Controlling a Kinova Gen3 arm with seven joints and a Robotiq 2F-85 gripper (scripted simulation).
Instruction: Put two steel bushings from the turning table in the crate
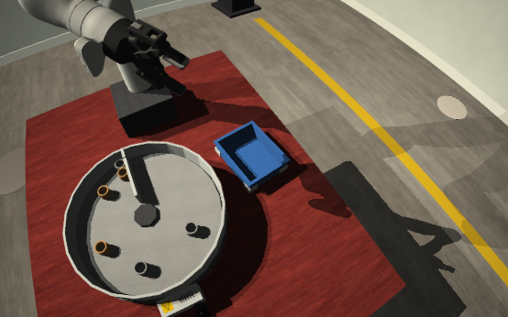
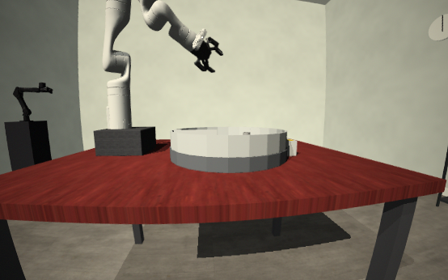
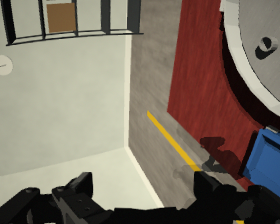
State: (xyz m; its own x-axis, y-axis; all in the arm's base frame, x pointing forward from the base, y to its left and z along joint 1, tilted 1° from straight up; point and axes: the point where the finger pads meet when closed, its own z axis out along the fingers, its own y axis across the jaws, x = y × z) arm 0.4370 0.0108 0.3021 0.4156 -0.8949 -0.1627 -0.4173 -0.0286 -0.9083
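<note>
My gripper is open and empty, high above the table near the robot's base. The turning table carries several bushings, all upright. One steel bushing stands on its right side, another steel bushing near its front, and a third steel bushing by the white bar at the back left. A steel bushing shows in the wrist view. Copper bushings stand on the left side. The blue crate is empty.
A high white wall rings the turning table. A white bar reaches inward from it towards the dark hub. A white box is at its front. The robot's dark base block stands behind.
</note>
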